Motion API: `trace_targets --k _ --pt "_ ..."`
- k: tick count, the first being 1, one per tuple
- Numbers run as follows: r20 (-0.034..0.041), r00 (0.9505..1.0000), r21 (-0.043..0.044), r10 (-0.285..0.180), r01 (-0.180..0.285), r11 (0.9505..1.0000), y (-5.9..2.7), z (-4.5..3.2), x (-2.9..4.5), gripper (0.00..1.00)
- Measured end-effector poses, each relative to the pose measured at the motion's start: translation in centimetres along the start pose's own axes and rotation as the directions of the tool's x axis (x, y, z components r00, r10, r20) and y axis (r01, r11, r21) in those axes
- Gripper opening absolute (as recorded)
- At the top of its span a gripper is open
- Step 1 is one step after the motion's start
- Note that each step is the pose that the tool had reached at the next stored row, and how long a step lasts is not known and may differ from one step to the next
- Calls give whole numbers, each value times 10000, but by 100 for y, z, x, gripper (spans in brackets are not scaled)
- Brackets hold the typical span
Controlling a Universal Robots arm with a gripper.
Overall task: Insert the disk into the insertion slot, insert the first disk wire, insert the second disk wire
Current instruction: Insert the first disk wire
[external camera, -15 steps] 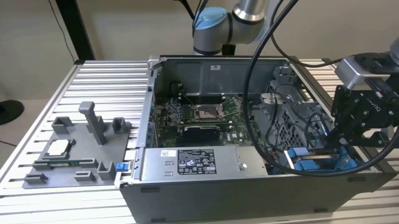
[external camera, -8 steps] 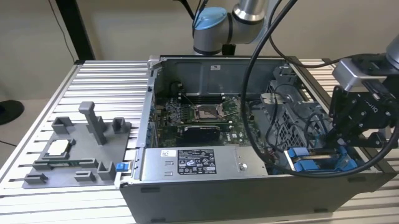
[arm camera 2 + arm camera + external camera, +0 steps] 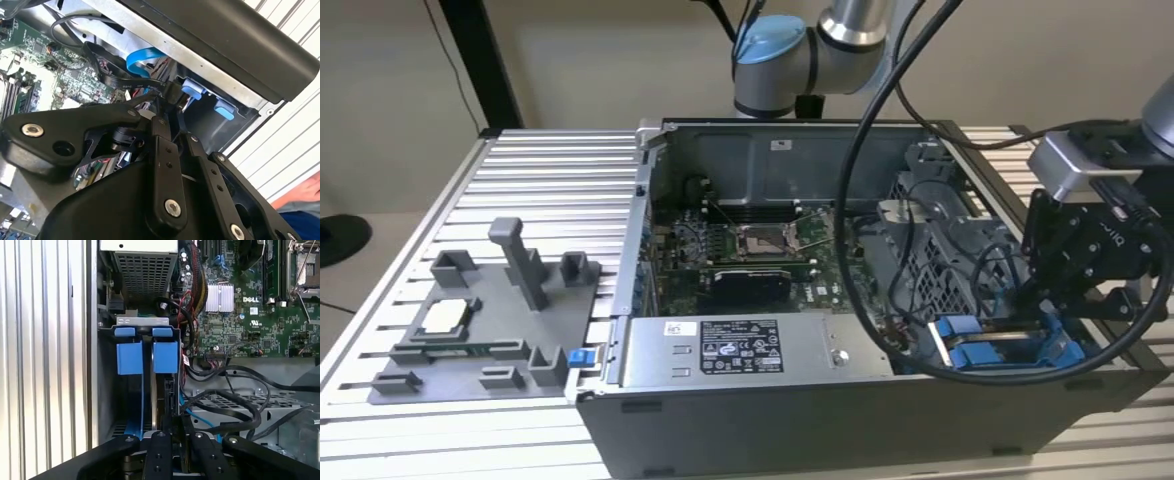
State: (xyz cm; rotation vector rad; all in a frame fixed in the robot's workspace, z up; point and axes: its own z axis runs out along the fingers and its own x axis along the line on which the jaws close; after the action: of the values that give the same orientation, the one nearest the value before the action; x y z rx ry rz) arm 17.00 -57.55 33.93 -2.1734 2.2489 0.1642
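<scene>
Now | disk (image 3: 164, 385) seated on edge (long axis toward gripper (image 3: 172, 427))

**Colour reference: exterior view unless noted**

- Table (image 3: 547, 180): silver, ribbed in parallel lines.
- Fixture (image 3: 467, 330): plain mid grey, at 9 o'clock of the case (image 3: 854, 420). A small blue clip (image 3: 580, 357) sits at the fixture's 4 o'clock.
- Case: dark grey outside, paler grey inside.
- Board (image 3: 720, 245): green, with black and silver parts.
- Power supply (image 3: 654, 365): silver with a white, black-printed label, at 6 o'clock in the case.
- Disk carrier (image 3: 994, 350): bright blue, at 4 o'clock in the case.
- Cables (image 3: 867, 200): black.
- Arm (image 3: 854, 20): silver, with a pale blue joint cap (image 3: 767, 40), at 12 o'clock.
- Wall (image 3: 587, 60): beige.
- Gripper (image 3: 176, 432): black in both wrist views.
- Flat cable (image 3: 142, 57): light blue in the second wrist view.
- Heatsink (image 3: 220, 297): silver and finned in the first wrist view.
</scene>
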Motion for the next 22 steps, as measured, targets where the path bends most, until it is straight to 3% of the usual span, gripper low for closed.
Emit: trace_targets --k 8,10,22 --pt "-9 10000 0 1 -1 10000 -6 83 6 0" --pt "50 10000 -9 9 -9 10000 -2 71 6 0" --pt "120 9999 -15 7 -7 10000 38 -338 -26 0"
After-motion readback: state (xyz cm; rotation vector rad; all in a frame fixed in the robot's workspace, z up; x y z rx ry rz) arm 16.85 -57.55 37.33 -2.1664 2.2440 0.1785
